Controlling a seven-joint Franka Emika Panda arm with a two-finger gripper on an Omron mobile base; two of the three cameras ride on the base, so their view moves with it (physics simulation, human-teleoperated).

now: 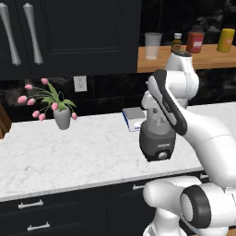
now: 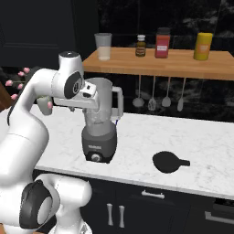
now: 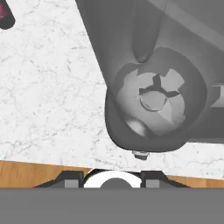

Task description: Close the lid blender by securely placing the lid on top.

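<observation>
Lid [image 2: 168, 162]: one flat black disc with a small tab, lying on the white marble tabletop [image 2: 192, 137], well apart from the blender, off to the robot's right.
Jaws: the gripper [image 2: 94, 101] hangs right beside the blender jar's upper part; tips barely peek into the hand view, so I cannot tell whether they stand apart or together. Nothing seen between them.
Blender [image 2: 99, 130]: one, dark grey base with a front knob, translucent grey jar with a handle, standing upright near the front edge of the tabletop.
Jar contents: looking straight down the jar in the hand view, the blade hub [image 3: 153, 97] sits at the bottom; no food or liquid seen inside.
Book [image 1: 133, 118]: one small white box-like item, flat on the tabletop just behind the blender.
Vase [image 1: 62, 117]: one grey vase on the tabletop, holding pink flowers [image 1: 34, 99] with green leaves.
Wooden shelf [image 2: 183, 64]: carries four items.
Glass [image 2: 103, 45]: one clear tumbler, looks empty.
Bottles: one small dark bottle [image 2: 140, 45], one red jar [image 2: 162, 43], one yellow container [image 2: 203, 46].
Utensils [image 2: 159, 97]: four hanging under the shelf.
Outlet [image 1: 80, 83]: one on the dark back wall.
</observation>
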